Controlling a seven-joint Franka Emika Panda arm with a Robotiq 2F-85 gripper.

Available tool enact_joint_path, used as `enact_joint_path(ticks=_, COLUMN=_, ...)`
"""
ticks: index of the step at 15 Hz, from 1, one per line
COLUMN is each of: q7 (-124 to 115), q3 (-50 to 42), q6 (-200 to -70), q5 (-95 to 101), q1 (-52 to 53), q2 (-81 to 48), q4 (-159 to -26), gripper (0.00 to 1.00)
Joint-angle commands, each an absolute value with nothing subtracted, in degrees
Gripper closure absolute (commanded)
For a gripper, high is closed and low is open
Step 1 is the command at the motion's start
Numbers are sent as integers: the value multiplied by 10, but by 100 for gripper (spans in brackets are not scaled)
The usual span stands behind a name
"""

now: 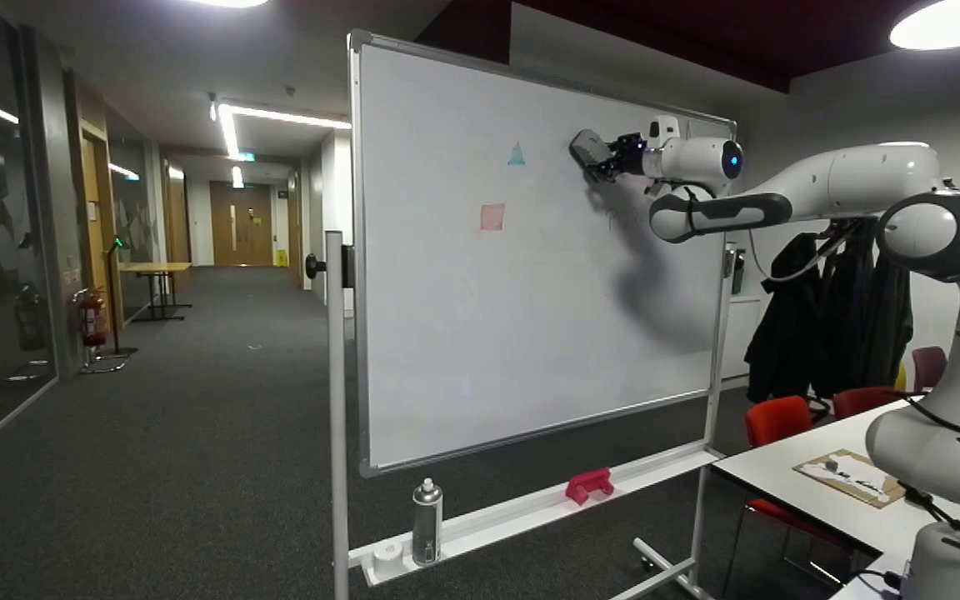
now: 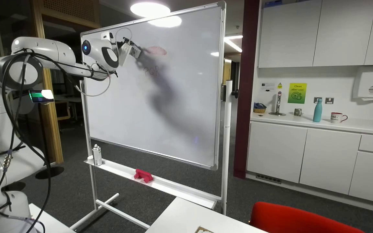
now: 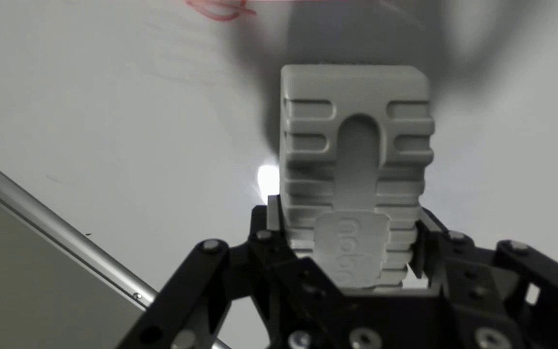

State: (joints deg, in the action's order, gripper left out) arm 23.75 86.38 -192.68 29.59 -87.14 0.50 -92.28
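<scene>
Hand clamped on a grey eraser, gripping both long sides nr the end w/ "nobo" lettering. Eraser's at upper part of whiteboard, back facing wrist cam; can't tell if it touches the board. Wrist view: long axis runs approx. straight up-down, free end pointing to top, red pen marks up-L of that end. Metal frame cuts diag. across lower L, so eraser's aslant to it. In an exterior view, pink oval nr eraser, red PQR below oval. In an exterior view, blue-green triangle & pink square L of eraser. Tray under board: red stand & spray can, well apart.
</scene>
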Motion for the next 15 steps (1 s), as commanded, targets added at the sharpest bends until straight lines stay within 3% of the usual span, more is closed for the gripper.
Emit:
enact_joint_path(ticks=1, q7=259, q3=859, q6=-1921, q5=294, q1=-851, q2=3, q4=-918, gripper=66)
enact_joint_path(ticks=4, q7=266, q3=882, q6=-1891, q5=301, q1=-841, q2=-21, q4=-912, gripper=66)
enact_joint_path(ticks=5, q7=260, q3=786, q6=-1879, q5=309, q1=-738, q2=-28, q4=-911, gripper=66)
enact_joint_path(ticks=7, q7=267, q3=745, q6=-1848, q5=309, q1=-676, q2=-54, q4=-899, gripper=66)
enact_joint_path(ticks=8, q7=274, q3=804, q6=-1830, q5=310, q1=-723, q2=-72, q4=-887, gripper=66)
enact_joint_path(ticks=15, q7=303, q3=756, q6=-1770, q5=316, q1=-623, q2=-143, q4=-830, gripper=66)
